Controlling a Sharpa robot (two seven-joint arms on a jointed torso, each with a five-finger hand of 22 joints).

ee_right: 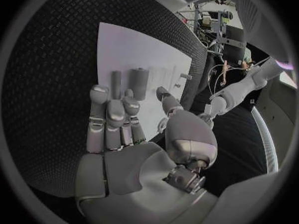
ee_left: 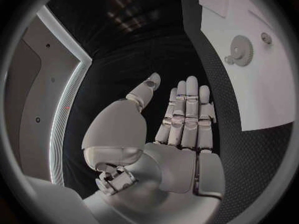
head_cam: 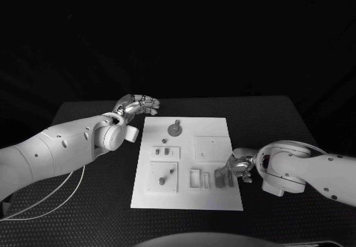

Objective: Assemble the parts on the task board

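The board (head_cam: 189,162) is a flat white rectangle lying in the middle of a black table (head_cam: 89,211) with a fine, woven-looking texture. On its far end rests a round toothed gear (head_cam: 174,129) with a small knob (head_cam: 163,140) just beside it. Shallow rectangular recesses mark the middle and near part, and a short peg (head_cam: 161,181) stands in the near left one. Two grey cylinders (head_cam: 223,178) lie side by side near the board's right edge. The right hand (head_cam: 238,169), jointed silver metal, hovers over them, fingers partly curled, holding nothing. The left hand (head_cam: 138,105) hangs off the board's far left corner, fingers extended close together, also holding nothing.
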